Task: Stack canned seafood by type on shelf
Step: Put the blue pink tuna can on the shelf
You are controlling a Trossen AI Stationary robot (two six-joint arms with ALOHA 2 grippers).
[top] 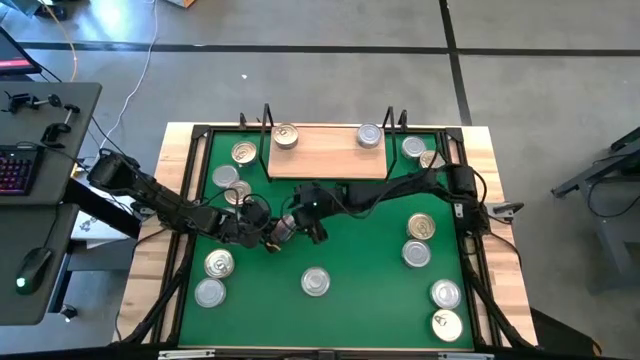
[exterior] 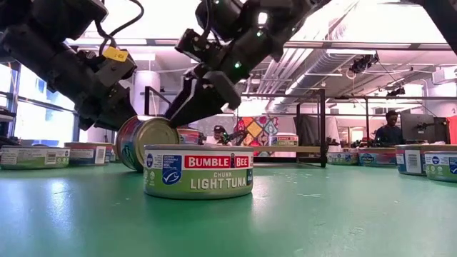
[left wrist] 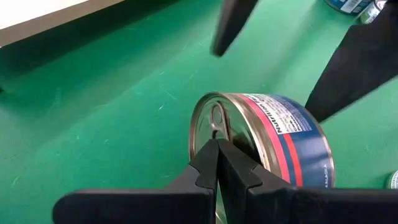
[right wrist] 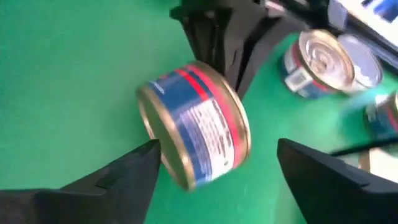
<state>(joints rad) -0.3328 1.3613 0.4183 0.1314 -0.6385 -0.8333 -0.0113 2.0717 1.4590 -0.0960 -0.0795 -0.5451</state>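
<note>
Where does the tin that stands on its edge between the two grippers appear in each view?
High view: tilted tin at mat centre, between both grippers.
Low view: left of centre, behind the Bumble Bee tin.
Left wrist view: centre, left gripper on its rim.
Right wrist view: centre, right gripper open around it.
Shared landmark: green mat.

Left pincer (left wrist: 217, 163) hides part of the tilted tin's (left wrist: 261, 146) lid; far tins (right wrist: 373, 115) blur together

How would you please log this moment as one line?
left gripper: shut on tilted tin | right gripper: open around tin | shelf: two tins
</note>
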